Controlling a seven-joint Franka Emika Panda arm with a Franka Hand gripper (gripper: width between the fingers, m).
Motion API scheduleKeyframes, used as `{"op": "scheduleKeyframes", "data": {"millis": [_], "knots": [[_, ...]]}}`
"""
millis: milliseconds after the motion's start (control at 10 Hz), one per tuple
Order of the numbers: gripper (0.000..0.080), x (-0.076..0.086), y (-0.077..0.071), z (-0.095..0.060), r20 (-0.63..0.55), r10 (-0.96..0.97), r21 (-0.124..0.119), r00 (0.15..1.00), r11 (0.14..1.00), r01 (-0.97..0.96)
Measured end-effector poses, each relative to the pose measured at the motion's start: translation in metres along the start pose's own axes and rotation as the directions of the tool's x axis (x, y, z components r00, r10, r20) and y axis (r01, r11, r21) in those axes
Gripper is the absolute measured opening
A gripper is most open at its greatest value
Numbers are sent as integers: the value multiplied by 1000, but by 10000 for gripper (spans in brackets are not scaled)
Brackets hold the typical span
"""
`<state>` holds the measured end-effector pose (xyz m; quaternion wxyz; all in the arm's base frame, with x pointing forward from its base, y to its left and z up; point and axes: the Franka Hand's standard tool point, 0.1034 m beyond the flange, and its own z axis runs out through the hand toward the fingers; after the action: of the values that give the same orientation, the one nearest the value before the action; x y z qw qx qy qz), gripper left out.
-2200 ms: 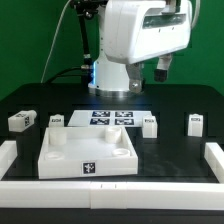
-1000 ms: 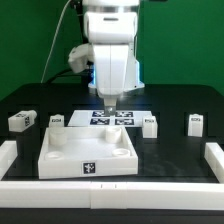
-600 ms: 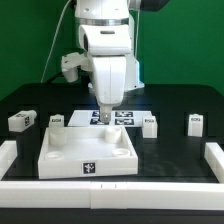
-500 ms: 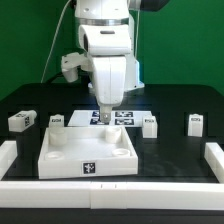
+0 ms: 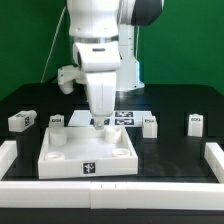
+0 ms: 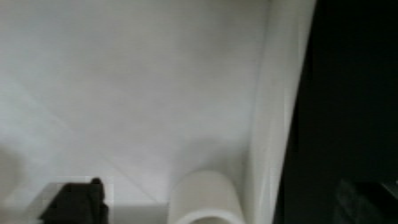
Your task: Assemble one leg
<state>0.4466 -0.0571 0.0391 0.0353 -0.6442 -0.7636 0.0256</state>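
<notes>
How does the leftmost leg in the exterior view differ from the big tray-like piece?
The leg is a small stubby block; the tray-like piece is far larger, square, with raised corners. The leg sits at the exterior view's far left; the tray-like piece sits centre front. Both are white and tagged.

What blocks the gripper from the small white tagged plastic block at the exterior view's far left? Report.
Likely yes: nothing blocks it. The small white block stands alone on the black table, open above, while the gripper hangs by the large white tray.
</notes>
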Motion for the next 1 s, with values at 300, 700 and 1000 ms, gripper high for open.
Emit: {"op": "scheduleKeyframes", "data": {"millis": [300,700,1000], "knots": [[650,-5,-11,30,-19,23,22,1000,1000,-23],[529,-5,-8,27,-16,52,15,998,999,-52],[110,-5,-9,28,-17,54,19,998,998,-54]]}}
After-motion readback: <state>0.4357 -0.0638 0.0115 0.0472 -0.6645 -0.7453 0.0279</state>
